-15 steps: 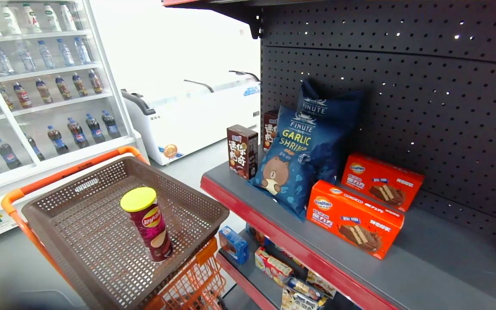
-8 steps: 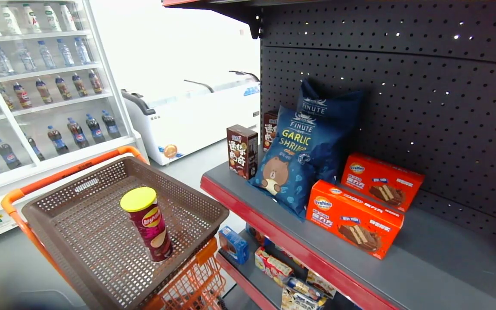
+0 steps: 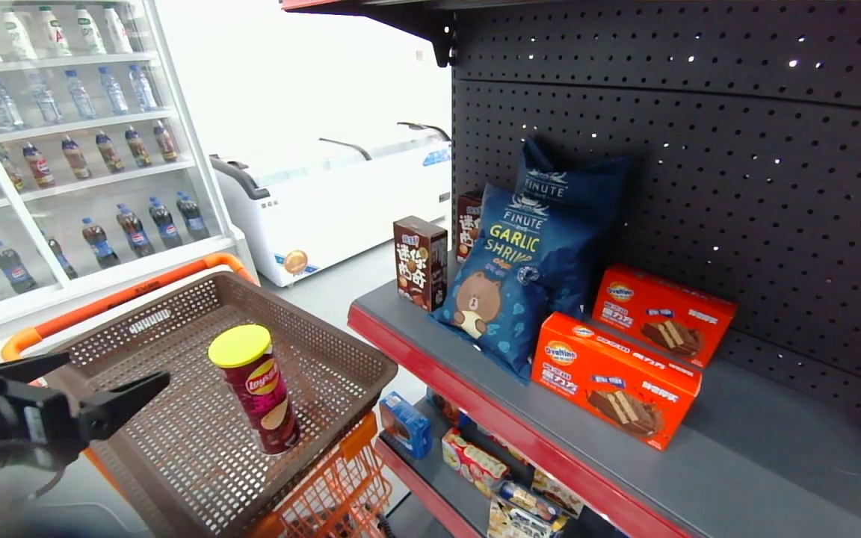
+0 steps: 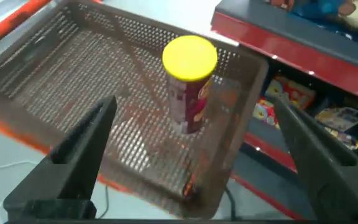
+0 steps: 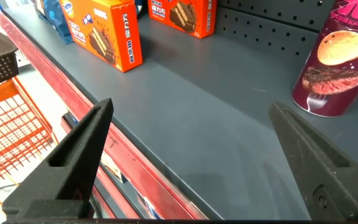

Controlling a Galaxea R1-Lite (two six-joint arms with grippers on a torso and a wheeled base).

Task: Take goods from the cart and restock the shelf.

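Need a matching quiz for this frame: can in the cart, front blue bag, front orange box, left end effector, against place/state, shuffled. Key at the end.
Things
1. yellow-lidded can
2. front blue bag
3. front orange box
4. left end effector

Place or state
A. standing on a long edge on the shelf
B. open, holding nothing
C. standing in the brown basket
D. propped upright on the shelf

Pairs: 1-C, 2-D, 3-A, 4-B
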